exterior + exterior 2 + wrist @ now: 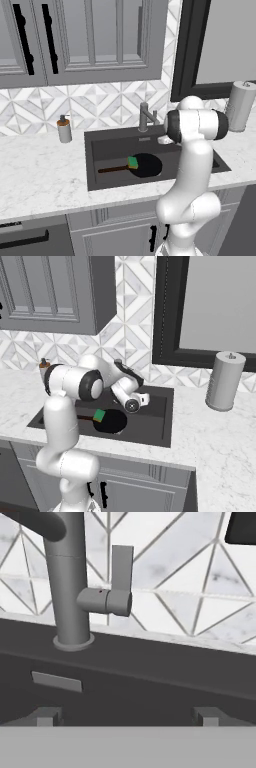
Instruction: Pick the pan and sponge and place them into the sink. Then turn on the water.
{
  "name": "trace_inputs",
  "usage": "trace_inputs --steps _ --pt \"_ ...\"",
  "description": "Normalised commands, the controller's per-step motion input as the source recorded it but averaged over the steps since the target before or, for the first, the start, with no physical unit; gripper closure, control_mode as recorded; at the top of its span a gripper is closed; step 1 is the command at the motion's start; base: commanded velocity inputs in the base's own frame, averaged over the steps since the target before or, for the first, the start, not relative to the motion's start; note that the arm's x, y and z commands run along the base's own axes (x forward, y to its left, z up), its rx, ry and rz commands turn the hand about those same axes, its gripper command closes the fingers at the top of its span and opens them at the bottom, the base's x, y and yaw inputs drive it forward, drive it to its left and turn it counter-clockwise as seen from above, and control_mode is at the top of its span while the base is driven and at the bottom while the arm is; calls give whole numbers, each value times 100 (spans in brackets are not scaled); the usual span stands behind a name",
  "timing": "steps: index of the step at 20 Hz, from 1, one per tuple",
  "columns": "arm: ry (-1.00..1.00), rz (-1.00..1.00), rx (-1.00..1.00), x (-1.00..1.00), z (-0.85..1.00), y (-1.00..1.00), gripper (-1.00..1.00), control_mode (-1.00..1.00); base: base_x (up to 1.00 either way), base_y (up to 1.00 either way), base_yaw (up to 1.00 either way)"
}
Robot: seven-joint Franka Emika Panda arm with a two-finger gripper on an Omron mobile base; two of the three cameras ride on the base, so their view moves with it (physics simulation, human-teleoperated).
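The pan (147, 165) lies flat on the floor of the sink (100, 142), its long handle pointing toward the basin's left wall, and the sponge (132, 162) rests on it where the handle meets the rim, so both placing steps look done. What is left, by my judgement, is the water: no stream shows under the faucet (145, 117) spout. In the hand view the faucet's side lever (121, 580) stands upright against the tiled backsplash (45, 107), apparently untouched. The hand (128, 716) sits low at the back of the basin, facing the faucet from just below the lever, its two fingertips spread wide apart with nothing between them. Around the sink, the marble desk (35, 175) carries a soap dispenser (64, 129) to the left and a paper towel roll (240, 106) to the right.
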Motion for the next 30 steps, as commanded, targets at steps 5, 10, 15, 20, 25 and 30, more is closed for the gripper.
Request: trace_inputs --steps 5,10,15,20,25,30 --pt "0 0 3 31 14 0 -100 -100 0 0 0" --pt "0 0 3 16 10 -9 -100 -100 0 0 0" --pt "0 0 3 14 8 -11 -100 -100 0 0 0" --pt "0 0 2 16 2 -5 -100 -100 0 0 0" --pt "-5 0 1 15 0 0 -100 -100 0 0 0" --pt "-10 0 4 18 10 0 -100 -100 0 0 0"
